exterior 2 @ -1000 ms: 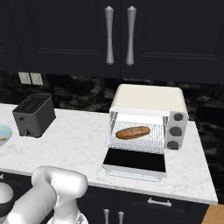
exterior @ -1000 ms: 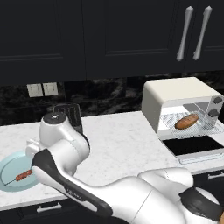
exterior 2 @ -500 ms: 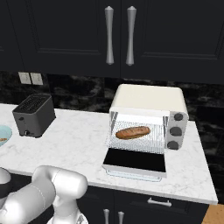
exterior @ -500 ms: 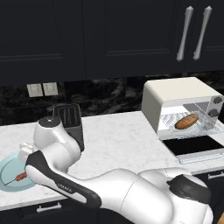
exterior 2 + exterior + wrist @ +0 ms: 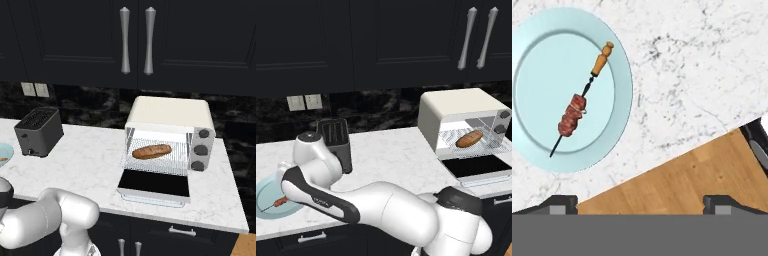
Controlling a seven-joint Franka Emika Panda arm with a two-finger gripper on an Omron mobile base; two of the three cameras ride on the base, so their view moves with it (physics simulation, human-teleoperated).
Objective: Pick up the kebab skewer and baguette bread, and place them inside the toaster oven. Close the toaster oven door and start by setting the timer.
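Our end effector (image 5: 640, 202) hangs with its fingers spread wide and nothing between them, above the edge of the marble worktop (image 5: 702, 75). Up and left of it in the hand view, the kebab skewer (image 5: 577, 107) lies on a pale blue plate (image 5: 619, 80). The baguette bread (image 5: 151, 151) sits on the rack inside the toaster oven (image 5: 170, 112), whose door (image 5: 155, 185) is folded down.
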